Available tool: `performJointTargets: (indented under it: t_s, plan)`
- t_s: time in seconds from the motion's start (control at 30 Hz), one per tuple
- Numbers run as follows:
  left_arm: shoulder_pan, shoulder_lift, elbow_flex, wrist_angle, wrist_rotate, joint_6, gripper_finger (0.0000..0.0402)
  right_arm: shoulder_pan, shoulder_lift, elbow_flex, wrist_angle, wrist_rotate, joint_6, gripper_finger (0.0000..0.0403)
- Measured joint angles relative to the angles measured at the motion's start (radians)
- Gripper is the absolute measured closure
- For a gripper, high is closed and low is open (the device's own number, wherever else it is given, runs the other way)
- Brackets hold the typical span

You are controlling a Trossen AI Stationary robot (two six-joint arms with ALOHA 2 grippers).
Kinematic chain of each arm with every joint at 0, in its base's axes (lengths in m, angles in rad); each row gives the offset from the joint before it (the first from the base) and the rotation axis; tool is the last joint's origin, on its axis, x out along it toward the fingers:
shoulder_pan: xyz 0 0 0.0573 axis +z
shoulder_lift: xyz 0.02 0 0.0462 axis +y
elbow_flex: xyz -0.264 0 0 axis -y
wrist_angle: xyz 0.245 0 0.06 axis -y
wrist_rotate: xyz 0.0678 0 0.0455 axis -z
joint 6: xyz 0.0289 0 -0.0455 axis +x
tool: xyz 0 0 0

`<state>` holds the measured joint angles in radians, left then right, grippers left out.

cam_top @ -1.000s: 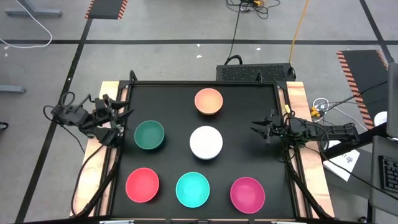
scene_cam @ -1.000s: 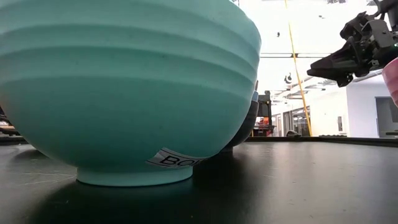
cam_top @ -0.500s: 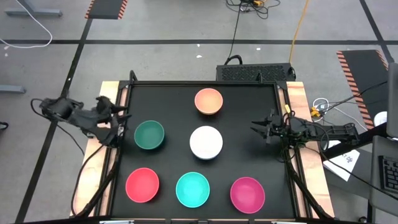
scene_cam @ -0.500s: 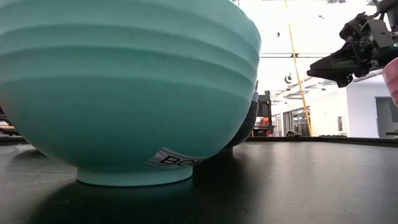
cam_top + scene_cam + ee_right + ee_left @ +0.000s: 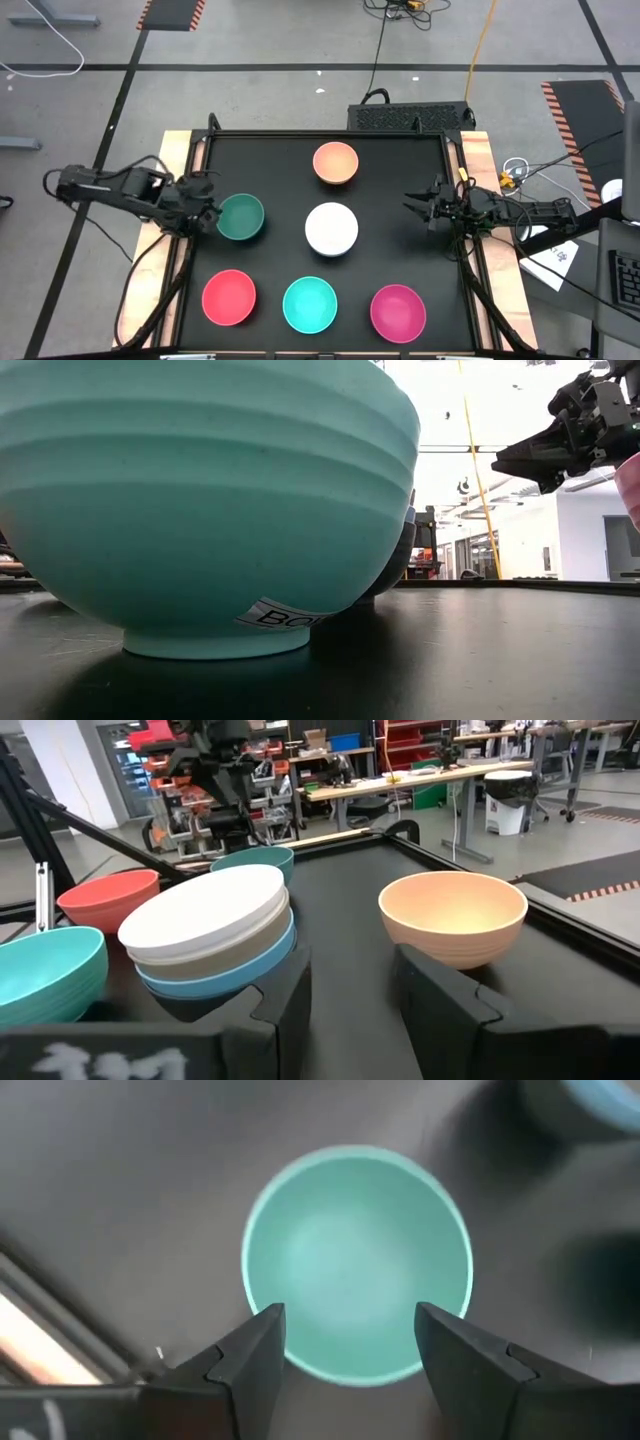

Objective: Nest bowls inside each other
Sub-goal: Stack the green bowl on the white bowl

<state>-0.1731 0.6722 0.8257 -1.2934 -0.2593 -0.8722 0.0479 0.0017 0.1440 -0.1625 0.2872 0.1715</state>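
Observation:
The dark green bowl (image 5: 240, 217) stands on its foot at the table's left. My left gripper (image 5: 208, 212) hangs open over that bowl's left rim, pointing down. In the left wrist view its fingers (image 5: 262, 1342) straddle the near part of the bowl (image 5: 355, 1250); I see no contact. A white bowl tops a nested stack (image 5: 331, 228) over olive-grey, blue and a dark bowl (image 5: 210, 925). Peach-orange (image 5: 335, 162), red-pink (image 5: 229, 297), turquoise (image 5: 310, 305) and magenta (image 5: 398, 311) bowls stand alone. My right gripper (image 5: 415, 207) waits open at the table's right.
The black table top has a raised frame (image 5: 190, 170) along its left and right sides. A black box (image 5: 410, 117) sits behind the far edge. In the low view the turquoise bowl (image 5: 200, 500) hides most of the table. Bare table lies between the white stack and my right gripper.
My left gripper has swung from the table's left edge toward the dark green bowl and tipped over until it points down above the bowl's left rim. The arm behind it has stretched out to the left. No bowl has moved.

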Motion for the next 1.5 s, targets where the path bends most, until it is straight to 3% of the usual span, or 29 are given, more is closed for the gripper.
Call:
performJointTargets:
  t_s: [0.17,0.27,0.6,1.07,1.5]
  plan:
    - [0.069,0.107,-0.027,0.037,0.149,0.002,0.0176,0.0,0.0,0.0,-0.007,-0.003,0.006,0.0266]
    - [0.093,0.176,-0.037,0.03,0.177,-0.004,0.0176,0.0,0.0,0.0,-0.022,-0.004,0.006,0.0266]
    - [0.161,0.302,-0.037,0.018,0.206,-0.004,0.0176,0.0,0.0,0.0,-0.056,-0.032,0.03,0.0266]
    - [0.174,0.406,-0.037,-0.011,0.2,-0.081,0.0176,0.0,0.001,0.0,-0.06,-0.059,0.027,0.0266]
    - [0.174,0.474,-0.037,0.11,0.206,-0.072,0.0176,0.0,0.001,0.002,-0.079,-0.121,0.019,0.0266]
